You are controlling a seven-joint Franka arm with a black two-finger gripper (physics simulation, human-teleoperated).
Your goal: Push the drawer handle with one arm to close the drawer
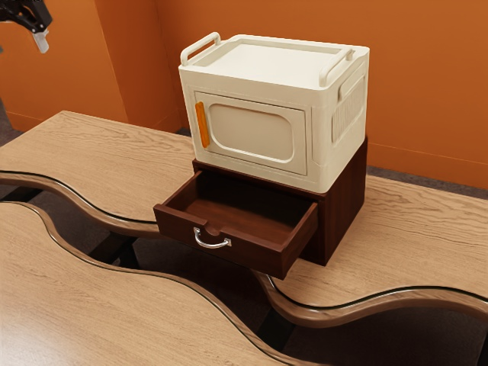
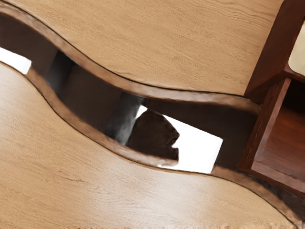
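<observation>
Currently, the gripper [image 1: 41,41] hangs at ten o'clock in the exterior view, well apart from the drawer [image 1: 259,250]; whether it is spread or closed, I cannot tell. The drawer stands open, its handle [image 1: 213,245] at seven o'clock. Recommended: square up before the handle, press centrally, and push evenly toward one o'clock, into the cabinet [image 1: 347,206]; off-centre pressure risks slipping.

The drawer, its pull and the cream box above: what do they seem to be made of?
The drawer looks like dark, stained wood, going by its reddish-brown color and faint streaks. The pull seems to be polished metal: silvery, with bright highlights. The cream box is probably smooth molded plastic, given its rounded corners and even color, though painted metal is possible.
</observation>
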